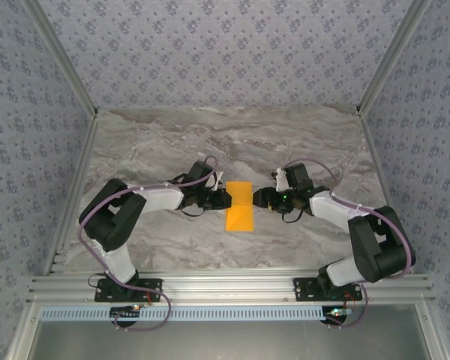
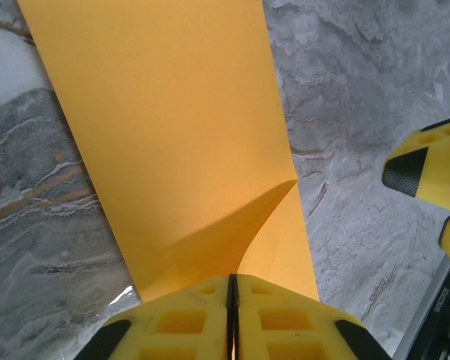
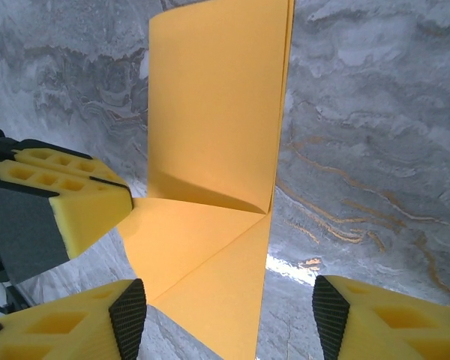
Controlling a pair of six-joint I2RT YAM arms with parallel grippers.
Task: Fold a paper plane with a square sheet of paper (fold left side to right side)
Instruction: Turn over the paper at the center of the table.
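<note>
left wrist: paper (image 2: 172, 135) edge hidden inside closed left gripper (image 2: 233, 289)

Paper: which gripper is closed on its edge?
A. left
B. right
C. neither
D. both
A: the left gripper is shut, with its fingers together on the lifted edge of the paper, while the right gripper stands wide open.

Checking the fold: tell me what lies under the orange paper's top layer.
Where the top layer lifts at the corner, a second layer of the same orange paper shows. The rest underneath, and the marble table below it, is covered.
</note>
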